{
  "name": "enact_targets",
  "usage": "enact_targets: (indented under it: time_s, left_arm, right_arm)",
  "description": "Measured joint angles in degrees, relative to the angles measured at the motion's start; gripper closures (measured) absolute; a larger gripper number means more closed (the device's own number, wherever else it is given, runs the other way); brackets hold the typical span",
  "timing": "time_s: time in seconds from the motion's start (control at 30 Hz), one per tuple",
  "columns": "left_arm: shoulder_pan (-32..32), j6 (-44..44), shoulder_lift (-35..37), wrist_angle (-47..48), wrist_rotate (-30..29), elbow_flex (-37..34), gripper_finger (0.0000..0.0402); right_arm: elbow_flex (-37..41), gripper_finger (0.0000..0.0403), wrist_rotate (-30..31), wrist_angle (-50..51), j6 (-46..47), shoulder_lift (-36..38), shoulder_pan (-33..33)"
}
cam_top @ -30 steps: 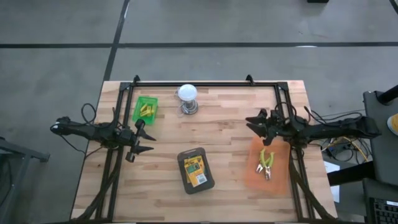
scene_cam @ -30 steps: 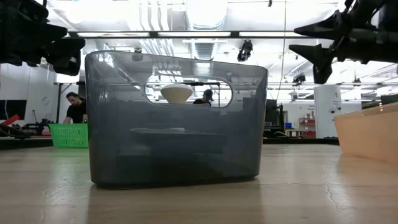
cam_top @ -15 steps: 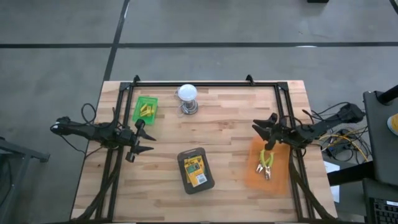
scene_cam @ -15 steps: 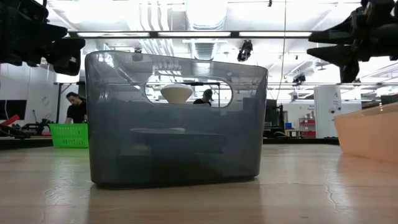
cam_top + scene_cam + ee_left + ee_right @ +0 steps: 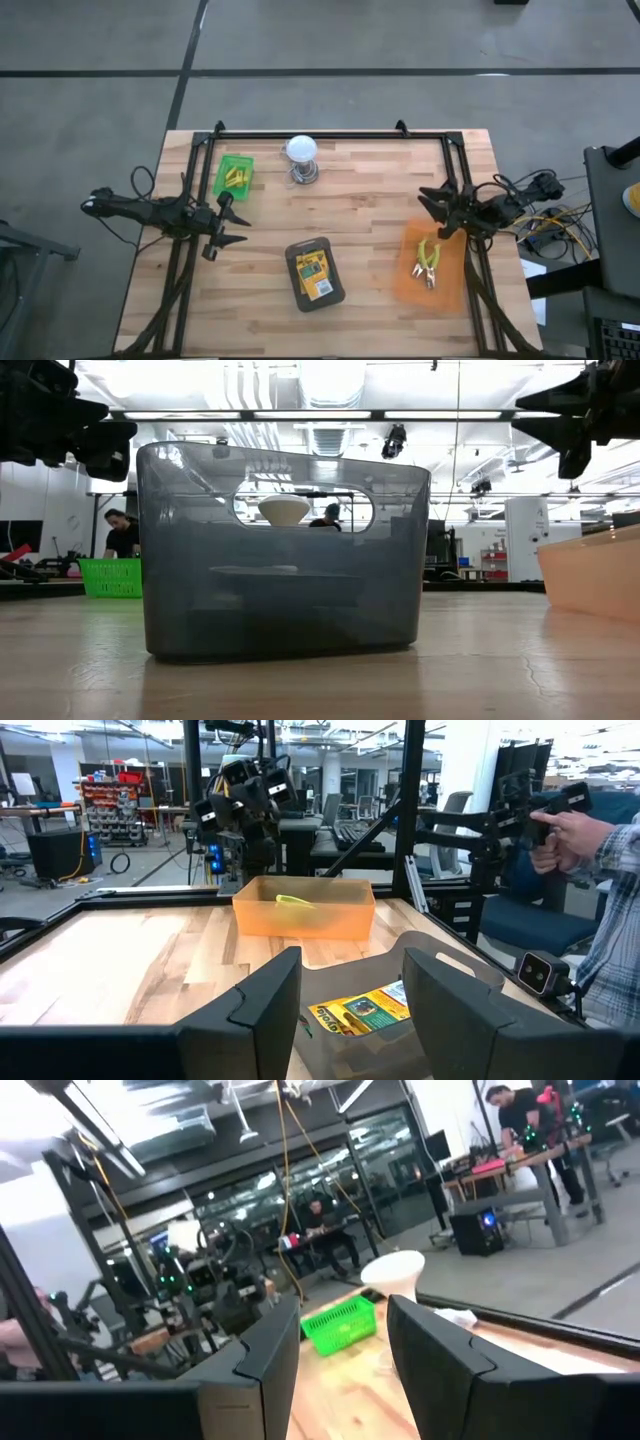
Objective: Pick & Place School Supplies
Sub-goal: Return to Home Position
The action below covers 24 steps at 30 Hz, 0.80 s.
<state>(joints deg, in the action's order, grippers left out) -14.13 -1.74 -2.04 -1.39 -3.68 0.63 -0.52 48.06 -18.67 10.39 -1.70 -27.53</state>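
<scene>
Green-and-yellow crayon boxes (image 5: 316, 277) lie flat on the floor of a dark grey bin (image 5: 292, 272) at the table's near middle; they also show in the left wrist view (image 5: 365, 1010). Short yellow pieces (image 5: 235, 178) lie in a small green basket (image 5: 222, 170) at the far left. My left gripper (image 5: 243, 231) is open and empty, above the table to the left of the grey bin. My right gripper (image 5: 428, 212) is open and empty, above the far edge of an orange bin (image 5: 405, 275).
A white bulb on a metal base (image 5: 302, 158) stands at the far middle. The orange bin holds green-handled tools (image 5: 428, 262). A black frame (image 5: 320, 134) runs along the table's far edge and sides. A person's hand and sleeve (image 5: 590, 850) show beyond the table.
My right gripper has drawn back toward the table's right edge, staying open and empty. My left gripper has kept still.
</scene>
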Motion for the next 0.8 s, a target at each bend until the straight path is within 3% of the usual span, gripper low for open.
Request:
enact_targets:
  time_s: [0.4, 0.6, 0.8]
  left_arm:
    - [0.01, 0.0, -0.11, -0.05, -0.04, 0.01, 0.022]
    - [0.0, 0.02, -0.11, -0.07, -0.04, 0.02, 0.022]
    - [0.01, 0.0, -0.11, -0.07, -0.04, 0.02, 0.022]
  right_arm:
    - [-0.04, 0.0255, -0.88, 3.09, 0.45, 1.69, 0.0]
    - [-0.04, 0.0255, -6.78, 1.85, 1.02, 1.69, 0.0]
    - [-0.04, 0.0255, -6.96, -0.57, -4.61, 1.67, 0.02]
